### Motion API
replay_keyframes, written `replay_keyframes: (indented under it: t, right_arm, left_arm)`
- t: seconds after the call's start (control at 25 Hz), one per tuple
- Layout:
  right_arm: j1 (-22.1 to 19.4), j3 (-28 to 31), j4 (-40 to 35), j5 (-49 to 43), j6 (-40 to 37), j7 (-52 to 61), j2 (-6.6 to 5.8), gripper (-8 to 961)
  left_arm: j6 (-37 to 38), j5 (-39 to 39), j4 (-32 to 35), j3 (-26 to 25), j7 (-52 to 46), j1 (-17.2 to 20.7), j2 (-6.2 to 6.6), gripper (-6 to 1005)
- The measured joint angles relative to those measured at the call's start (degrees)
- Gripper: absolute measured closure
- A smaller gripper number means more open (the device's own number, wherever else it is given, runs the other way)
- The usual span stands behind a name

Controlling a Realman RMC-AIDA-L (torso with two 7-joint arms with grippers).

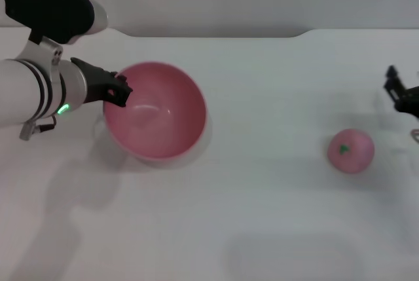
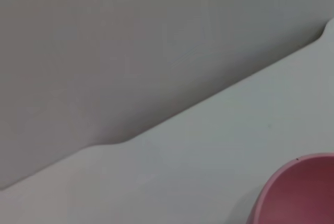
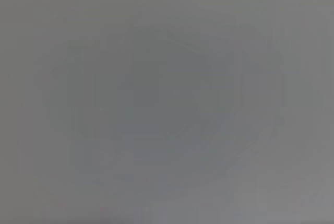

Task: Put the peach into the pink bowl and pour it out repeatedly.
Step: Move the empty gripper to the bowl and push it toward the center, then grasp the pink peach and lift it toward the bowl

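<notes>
I am reaching in with my left gripper [image 1: 118, 89] from the nine o'clock side of the white table [image 1: 262, 202], and its black fingers are closing over the far-left rim of the pink bowl [image 1: 157, 114], one finger outside the wall and the tip sitting on the rim. By the head view I am grasping the bowl at about its ten o'clock edge. The bowl is standing upright on the table, its hollow open toward me and holding nothing. In my left wrist view only a curved slice of the bowl's pink wall [image 2: 300, 192] is showing, with bare table behind it and the grey wall beyond.

The peach [image 1: 351, 151] is lying on the table well apart from the bowl, out at the bowl's three o'clock, with its small green leaf mark facing up. It is touching nothing but the table.

My right gripper [image 1: 400, 95] is hanging at the right border of the head view, near the peach's one o'clock and apart from it. Only a dark part of it is showing, so I cannot tell whether it is released or clenched. My right wrist view is showing only a plain grey blur.
</notes>
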Motion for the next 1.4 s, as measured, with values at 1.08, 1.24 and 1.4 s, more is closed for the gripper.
replay_keyframes:
  t: [1.08, 1.24, 1.4]
  right_arm:
    - [-0.1, -25.5, -60.0, -62.3, 19.7, 91.8, 0.39, 299]
    - [3.7, -27.1, -63.9, -80.0, 18.4, 109.3, 0.04, 301]
    - [7.4, -27.7, -65.6, -94.8, 15.4, 122.9, -0.07, 304]
  left_arm:
    - [0.7, -0.2, -7.8, -3.2, -0.7, -6.9, -0.27, 949]
    - [0.8, -0.3, -8.6, -3.2, -1.4, -7.7, -0.22, 949]
    - [0.9, -0.3, -9.6, -3.3, -1.6, -8.5, -0.22, 950]
